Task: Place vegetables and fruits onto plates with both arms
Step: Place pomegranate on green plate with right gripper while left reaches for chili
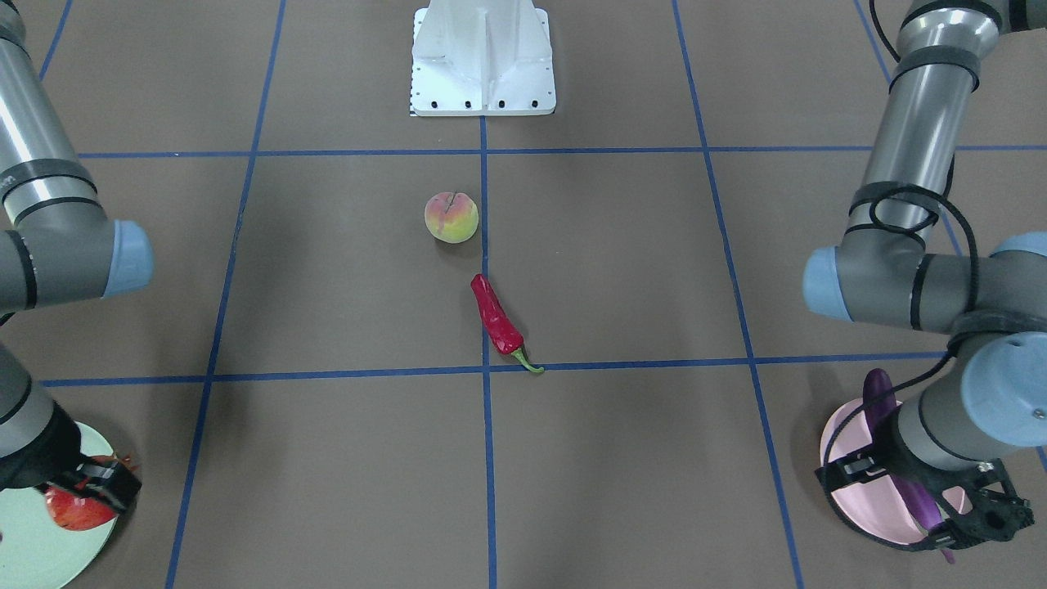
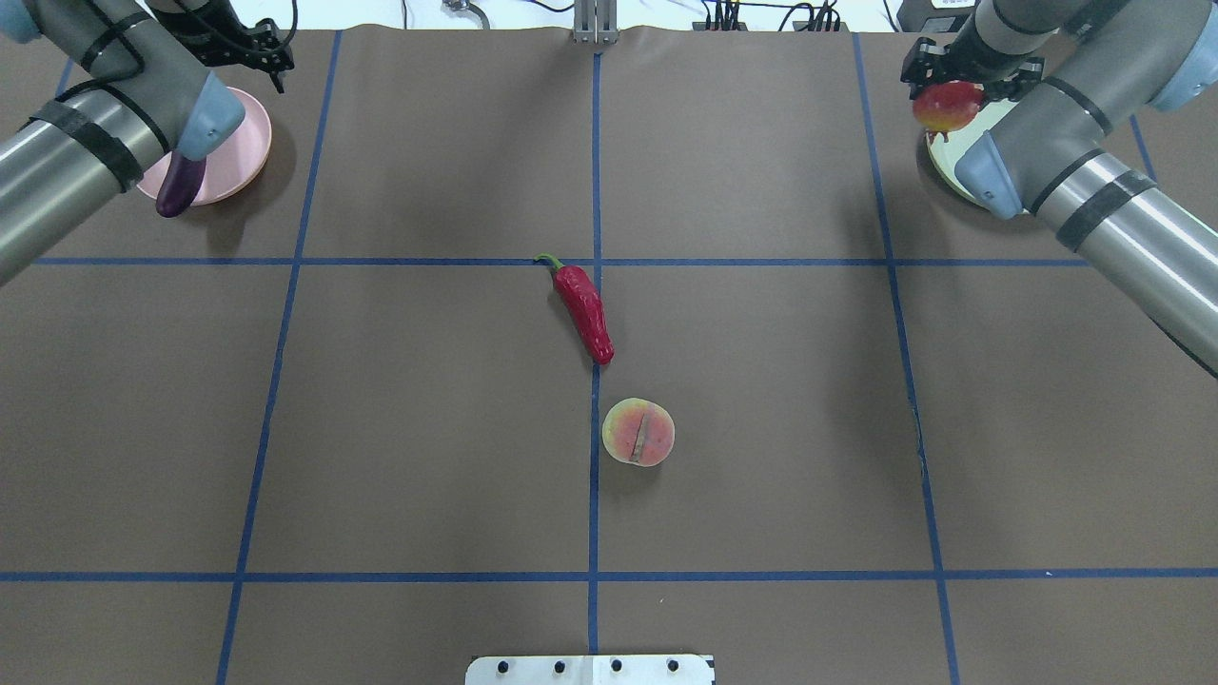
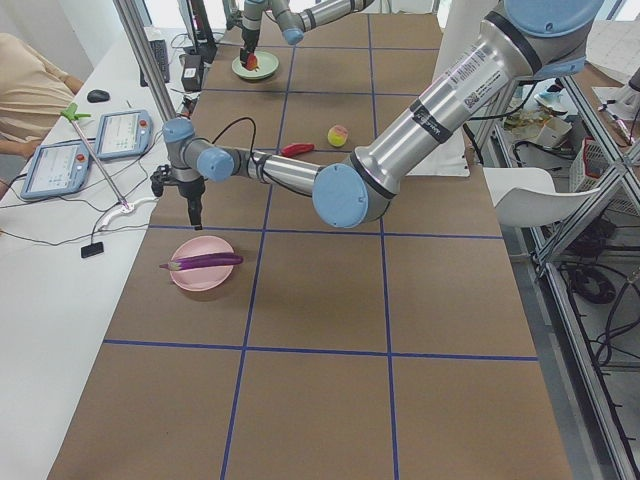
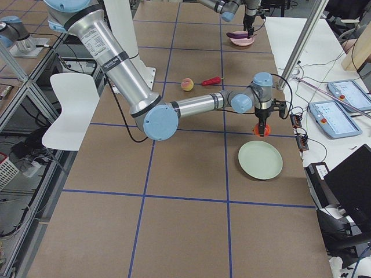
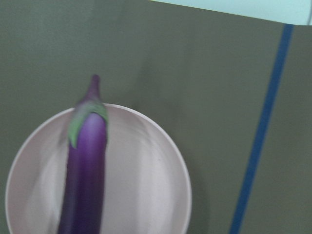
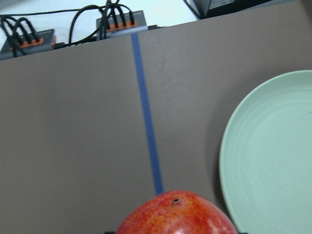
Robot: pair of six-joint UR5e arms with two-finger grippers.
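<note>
One of four placed: eggplant point(image 3: 205, 262) lies on the far-left corner's pink plate point(image 3: 198, 281), left tool point(image 3: 193, 218) spread empty above; right tool point(image 2: 954, 88) clamps red-orange fruit point(image 2: 945, 109) beside the far-right mint plate point(image 4: 261, 160); peach point(image 2: 638, 432), chili point(image 2: 585, 309) wait mid-surface.

2 silver-grey tubular metal arms, the left arm point(image 1: 920, 139) and the right arm point(image 1: 29, 139), have dark grey joint housings with rounded light-blue caps point(image 1: 820, 282). Black cables point(image 1: 896, 222) loop under black straps. A white printed label point(image 3: 452, 88) marks the left arm's upper tube. Each ends in a black open-frame gripper: left gripper point(image 1: 928, 497), right gripper point(image 1: 86, 497).
</note>
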